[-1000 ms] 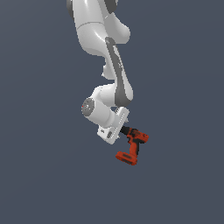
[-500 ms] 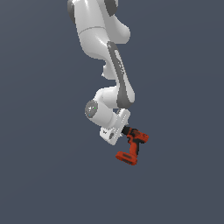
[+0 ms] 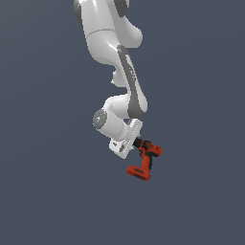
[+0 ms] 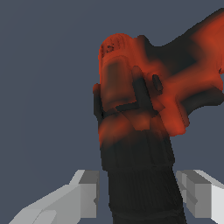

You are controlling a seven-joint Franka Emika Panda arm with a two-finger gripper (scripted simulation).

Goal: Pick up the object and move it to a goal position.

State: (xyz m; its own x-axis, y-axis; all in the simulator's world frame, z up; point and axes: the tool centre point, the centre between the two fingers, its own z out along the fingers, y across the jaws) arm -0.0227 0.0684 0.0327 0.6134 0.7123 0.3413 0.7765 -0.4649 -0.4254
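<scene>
the pick-up is not done yet: the white two-finger gripper (image 3: pixel 135 142) is open around the black chuck of the small red-orange pistol-shaped cordless drill (image 3: pixel 146 161), not yet lifted, leaving the grasp, lift and delivery to an unseen goal.

The white arm (image 3: pixel 112 52) reaches down from the top of the exterior view. Its open pincer (image 3: pixel 135 143) straddles the black chuck end of 1 red-orange drill (image 3: pixel 146 161), battery base lowest, against plain dark grey.
</scene>
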